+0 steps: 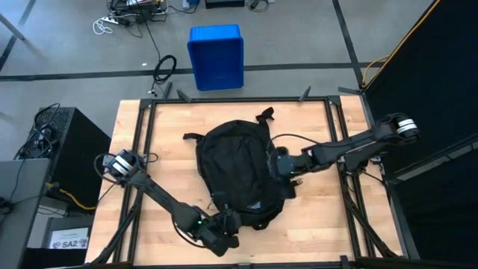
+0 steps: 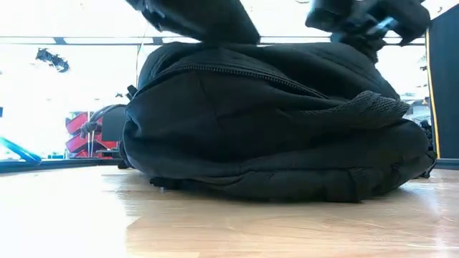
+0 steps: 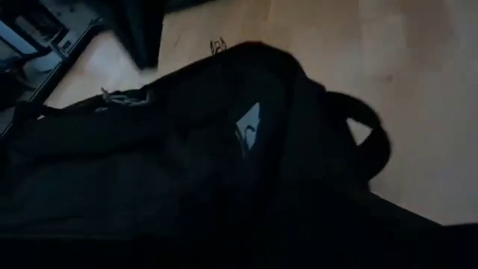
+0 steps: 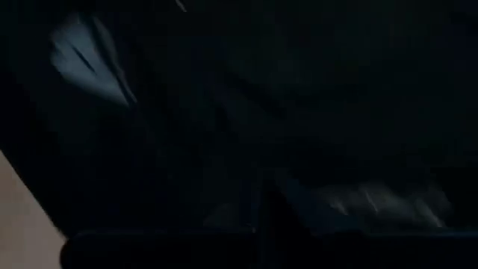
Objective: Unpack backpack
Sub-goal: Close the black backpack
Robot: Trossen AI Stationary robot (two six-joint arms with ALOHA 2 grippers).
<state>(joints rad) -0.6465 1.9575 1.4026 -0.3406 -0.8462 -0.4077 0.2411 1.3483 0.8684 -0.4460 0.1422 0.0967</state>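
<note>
Wooden table (image 1: 164, 142), centre of the high view, concrete floor beyond; blue plastic bin (image 1: 216, 57) on that floor at upper centre, well apart from the work. Item 1, left gripper (image 1: 222, 233): lower centre of the high view, at the backpack's lower-left edge; jaws part open, nothing visibly between them; whether they touch fabric cannot be told. Item 2, right gripper (image 1: 281, 164): right of centre, against the backpack's right flank; jaws pressed together, its wrist view filled with dark fabric; whether cloth is pinched cannot be told. Item 3, backpack (image 1: 237, 172): centre of the table, lying flat, bulging; in the low view its zipper line (image 2: 244, 75) runs closed across the upper panel. Nothing unpacked is visible on the table. Step in hand, by judgement: getting the bag open. Handling note: one gripper should pin the soft body while the other takes a zipper pull, drawing along the track rather than lifting, since the slack fabric will likely bunch.
</note>
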